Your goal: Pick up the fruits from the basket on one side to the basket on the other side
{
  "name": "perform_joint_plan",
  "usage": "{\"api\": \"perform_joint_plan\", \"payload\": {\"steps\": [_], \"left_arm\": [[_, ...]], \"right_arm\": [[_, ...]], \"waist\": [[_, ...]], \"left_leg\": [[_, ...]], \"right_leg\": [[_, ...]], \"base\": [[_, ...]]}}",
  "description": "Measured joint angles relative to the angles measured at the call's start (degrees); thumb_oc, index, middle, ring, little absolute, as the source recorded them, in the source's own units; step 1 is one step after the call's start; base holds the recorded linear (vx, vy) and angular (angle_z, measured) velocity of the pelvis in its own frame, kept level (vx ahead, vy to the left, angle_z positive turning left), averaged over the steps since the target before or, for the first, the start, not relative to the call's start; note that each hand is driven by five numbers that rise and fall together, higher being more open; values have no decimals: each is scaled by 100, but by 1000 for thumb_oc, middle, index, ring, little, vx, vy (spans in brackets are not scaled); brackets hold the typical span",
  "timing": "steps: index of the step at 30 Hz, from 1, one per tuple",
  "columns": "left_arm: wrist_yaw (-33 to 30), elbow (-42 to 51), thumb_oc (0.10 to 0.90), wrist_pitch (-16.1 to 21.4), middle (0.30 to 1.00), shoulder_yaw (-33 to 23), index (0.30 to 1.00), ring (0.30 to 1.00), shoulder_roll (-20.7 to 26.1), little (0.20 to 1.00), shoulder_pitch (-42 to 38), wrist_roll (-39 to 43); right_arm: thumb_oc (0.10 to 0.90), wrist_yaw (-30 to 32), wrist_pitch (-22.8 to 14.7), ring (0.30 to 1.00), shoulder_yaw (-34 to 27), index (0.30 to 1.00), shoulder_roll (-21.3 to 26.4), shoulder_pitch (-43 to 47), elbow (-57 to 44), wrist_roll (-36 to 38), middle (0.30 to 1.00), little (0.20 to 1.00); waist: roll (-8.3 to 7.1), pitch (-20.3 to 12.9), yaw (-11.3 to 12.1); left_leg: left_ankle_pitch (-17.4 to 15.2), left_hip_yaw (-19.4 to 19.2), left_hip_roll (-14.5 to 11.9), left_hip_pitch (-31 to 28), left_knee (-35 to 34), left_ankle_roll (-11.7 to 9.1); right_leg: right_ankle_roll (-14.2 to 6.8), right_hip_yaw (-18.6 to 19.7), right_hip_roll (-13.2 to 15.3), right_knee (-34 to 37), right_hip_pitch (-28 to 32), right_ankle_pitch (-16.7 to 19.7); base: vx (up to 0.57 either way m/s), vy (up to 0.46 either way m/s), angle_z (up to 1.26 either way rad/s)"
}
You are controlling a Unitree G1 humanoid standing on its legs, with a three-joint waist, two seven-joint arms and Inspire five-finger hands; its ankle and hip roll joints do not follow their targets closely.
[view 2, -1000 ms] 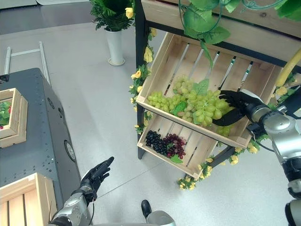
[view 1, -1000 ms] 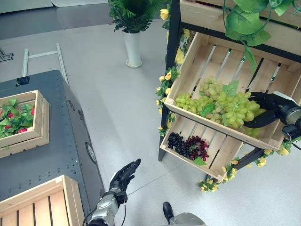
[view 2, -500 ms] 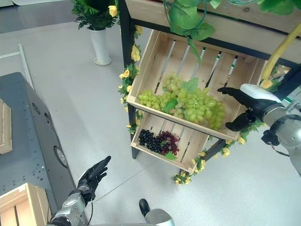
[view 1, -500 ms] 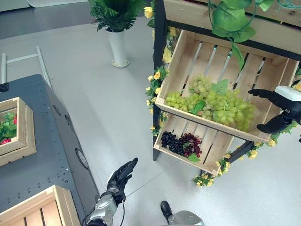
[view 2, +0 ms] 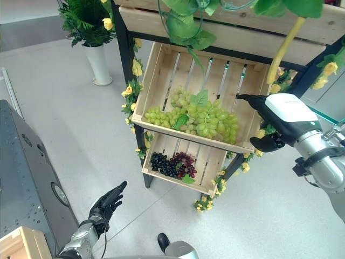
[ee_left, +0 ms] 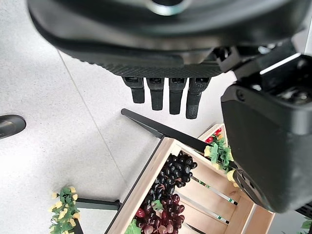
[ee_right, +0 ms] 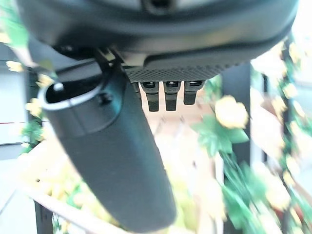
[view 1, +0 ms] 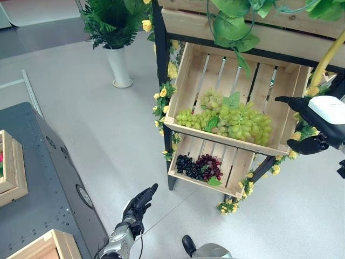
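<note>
Green grapes [view 1: 232,120] lie in upper crate [view 1: 188,75]. Right hand [view 1: 315,127], fingers spread wide and empty, hovers just beside the crate's end, apart from them.

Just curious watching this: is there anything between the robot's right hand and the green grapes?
Only bare crate boards. In the left eye view, the open right hand hovers at the crate's right end, beside the green grapes, touching nothing.

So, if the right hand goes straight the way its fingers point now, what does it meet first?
Probably the bare boards of the upper wooden crate; the open right hand sits beside the crate's right end, though depth is unclear.
</note>
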State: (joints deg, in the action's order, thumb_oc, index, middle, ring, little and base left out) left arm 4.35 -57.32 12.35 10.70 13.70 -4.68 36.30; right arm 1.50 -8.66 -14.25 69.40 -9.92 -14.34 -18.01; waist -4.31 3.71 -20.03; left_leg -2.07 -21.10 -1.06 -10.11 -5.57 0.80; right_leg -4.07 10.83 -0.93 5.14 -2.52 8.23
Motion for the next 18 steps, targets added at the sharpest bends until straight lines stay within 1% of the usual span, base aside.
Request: {"api": "perform_joint_plan", "payload": {"steps": [1, 3, 4, 5, 6, 8, 12, 14, 17, 18], "left_arm": [[0, -3, 800, 0, 900, 1, 900, 900, -12, 900, 4, 0], [0, -3, 800, 0, 900, 10, 900, 900, -83, 900, 45, 0], [0, -4, 800, 0, 900, 9, 900, 900, -97, 900, 50, -1], [-1, -6, 800, 0, 900, 10, 900, 900, -126, 900, 55, -1], [-2, -6, 800, 0, 900, 11, 900, 900, -138, 900, 59, -1], [-3, -20, 800, 0, 900, 21, 900, 900, -200, 900, 76, -2], [-4, -80, 800, 2, 900, 20, 900, 900, -227, 900, 187, -12], [-26, -266, 800, 6, 900, 19, 900, 900, -228, 900, 242, -96], [-71, -479, 800, 63, 900, 22, 900, 900, -237, 900, 310, -224], [-130, -538, 800, 69, 900, 21, 900, 900, -255, 900, 365, -299]], "right_arm": [[800, 72, -89, 900, 0, 900, -25, 0, -31, -49, 900, 900], [800, 387, -447, 900, 0, 900, -99, 1, -193, -519, 900, 900], [800, 461, -534, 900, 0, 900, -131, 5, -223, -649, 900, 900], [800, 589, -711, 900, 5, 900, -190, 11, -305, -782, 900, 900], [800, 652, -796, 900, 10, 900, -247, 32, -347, -897, 900, 900], [800, 783, -1101, 900, 151, 900, -387, 111, -510, -945, 900, 900], [800, 748, -1468, 900, 560, 900, -626, 181, -723, -865, 900, 900], [800, 556, -1667, 900, 826, 900, -888, 227, -745, -824, 900, 900], [800, 347, -1773, 900, 1212, 900, -1223, 352, -718, -804, 900, 900], [800, 293, -1882, 900, 1451, 900, -1474, 415, -694, -800, 900, 900]], "waist": [[16, -10, -1], [95, -59, 35], [105, -65, 55], [125, -78, 88], [131, -82, 105], [166, -108, 210], [199, -140, 277], [199, -142, 362], [199, -145, 400], [200, -149, 408]], "left_leg": [[0, 0, 0, 1, 0, 0], [0, 22, -1, 12, 0, 1], [0, 33, -1, 12, 0, 1], [3, 47, -5, 18, 0, 1], [4, 50, -7, 20, 0, -1], [6, 54, -14, 16, 0, -4], [33, 139, -23, 33, 0, -41], [40, 161, -28, 35, 1, -50], [51, 213, -31, 41, 1, -52], [55, 218, -33, 39, 1, -56]], "right_leg": [[0, 0, 0, 0, -1, 0], [0, -1, 4, 0, -6, 0], [0, -2, 3, 0, -6, 0], [0, -5, 4, 0, -5, 0], [0, -10, 4, 0, -6, 0], [2, -33, 15, 0, -5, 0], [18, -68, 18, 1, 8, -11], [22, -87, 16, 1, 13, -13], [31, -189, 33, 1, 28, -20], [32, -203, 32, 7, 30, -21]], "base": [[0, 0, 0], [0, 0, 0], [5, -18, 3], [6, -19, 3], [14, -34, 4], [17, -35, 0], [9, -38, 10], [6, -46, 5], [10, -49, 8], [6, -51, 5]]}}
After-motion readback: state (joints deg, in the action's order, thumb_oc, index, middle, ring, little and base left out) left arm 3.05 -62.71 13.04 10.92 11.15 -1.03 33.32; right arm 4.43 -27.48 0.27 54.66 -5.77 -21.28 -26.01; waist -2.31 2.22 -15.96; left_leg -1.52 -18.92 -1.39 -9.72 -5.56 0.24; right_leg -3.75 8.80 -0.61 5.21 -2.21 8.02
